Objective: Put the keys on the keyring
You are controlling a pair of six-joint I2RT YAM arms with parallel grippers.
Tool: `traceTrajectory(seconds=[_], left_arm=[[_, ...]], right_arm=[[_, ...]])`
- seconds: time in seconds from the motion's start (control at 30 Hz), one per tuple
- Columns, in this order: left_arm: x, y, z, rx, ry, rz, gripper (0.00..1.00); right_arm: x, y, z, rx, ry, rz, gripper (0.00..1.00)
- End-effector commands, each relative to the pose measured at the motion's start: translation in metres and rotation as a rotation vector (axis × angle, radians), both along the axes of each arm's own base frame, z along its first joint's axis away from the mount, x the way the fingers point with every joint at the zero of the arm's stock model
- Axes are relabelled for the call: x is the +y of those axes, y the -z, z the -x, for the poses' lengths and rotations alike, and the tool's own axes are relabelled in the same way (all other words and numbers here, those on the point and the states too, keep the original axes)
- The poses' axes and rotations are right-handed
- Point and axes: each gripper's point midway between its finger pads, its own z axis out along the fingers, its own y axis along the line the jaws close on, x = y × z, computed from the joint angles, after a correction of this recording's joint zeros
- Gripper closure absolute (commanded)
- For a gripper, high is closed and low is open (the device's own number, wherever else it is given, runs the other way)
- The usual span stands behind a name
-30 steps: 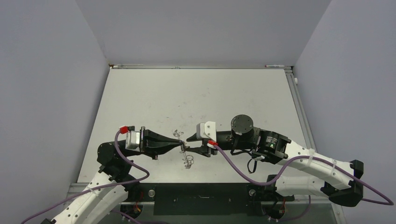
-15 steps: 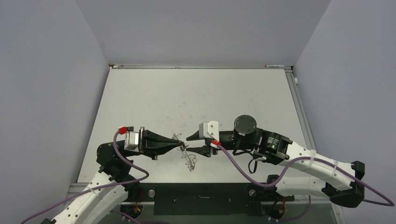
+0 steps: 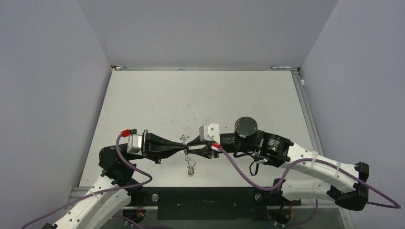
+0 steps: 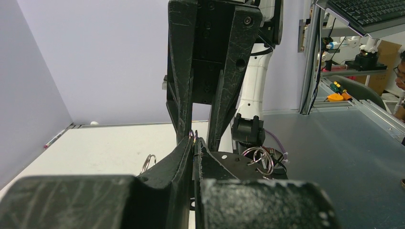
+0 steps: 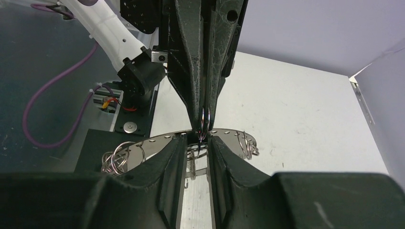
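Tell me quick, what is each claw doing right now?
Left gripper: closed, pinching a small wire loop by the keyring.
Right gripper: open, fingers either side of the left tip.

A pale off-white desk, faintly scuffed, fills the overhead view. Plain lavender-grey panels enclose it: a back wall, a left wall and a right wall. A thin metal rail runs along the desk's right edge, and a black mounting plate lies at the near edge. Light is soft and even. The left wrist view looks out of the enclosure to a dark blue-grey surface, a metal frame, a keyboard on a raised shelf and a cardboard box.
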Motion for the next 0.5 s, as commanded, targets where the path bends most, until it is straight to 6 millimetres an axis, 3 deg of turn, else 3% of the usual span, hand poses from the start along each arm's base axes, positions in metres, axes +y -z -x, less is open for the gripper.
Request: traceTrajectory(seconds=[0.0, 0.13, 0.33, 0.47], left_arm=[[0.0038, -0.0137, 0.0038, -0.052, -0.003, 0.040, 1.00], [0.0036, -0.0133, 0.0037, -0.050, -0.001, 0.039, 1.00], [0.0038, -0.0137, 0.0039, -0.048, -0.001, 0.042, 1.00], [0.0039, -0.0138, 0.0042, -0.049, 0.000, 0.043, 1.00]], right_arm=[[0.0046, -0.0237, -0.0004, -0.036, -0.018, -0.080, 0.77], [0.0061, -0.0240, -0.0013, -0.037, -0.021, -0.083, 0.80], [0.0085, -0.0217, -0.0029, -0.037, -0.022, -0.077, 0.94], [0.0087, -0.0196, -0.0040, -0.037, -0.020, -0.072, 0.95]])
